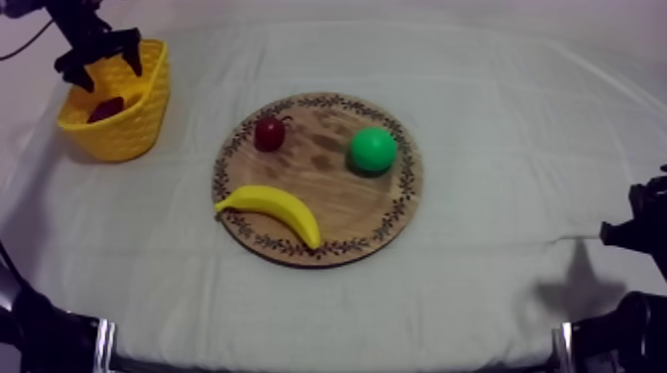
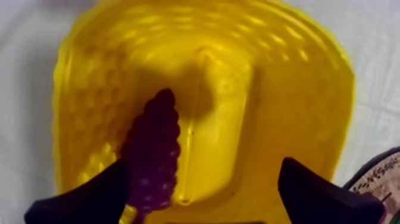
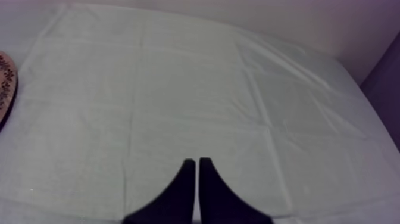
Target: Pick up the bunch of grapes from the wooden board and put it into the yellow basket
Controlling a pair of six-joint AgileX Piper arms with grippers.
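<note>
The purple bunch of grapes (image 1: pixel 105 107) lies inside the yellow basket (image 1: pixel 134 129) at the table's far left. My left gripper (image 1: pixel 97 58) hovers just above the basket's opening. In the left wrist view its fingers (image 2: pixel 83 199) stand wide apart over the basket (image 2: pixel 286 77). The grapes (image 2: pixel 152 146) rest on the basket floor beside one finger, not clamped. The round wooden board (image 1: pixel 328 184) sits mid-table. My right gripper (image 1: pixel 635 226) rests low at the right edge; its fingertips (image 3: pixel 196 179) lie together as a narrow wedge over bare cloth.
On the board lie a banana (image 1: pixel 273 210), a small red fruit (image 1: pixel 269 133) and a green round fruit (image 1: pixel 373 149). The board's rim (image 3: pixel 5 83) shows beside the cloth in front of my right gripper. Open cloth stretches right of the board.
</note>
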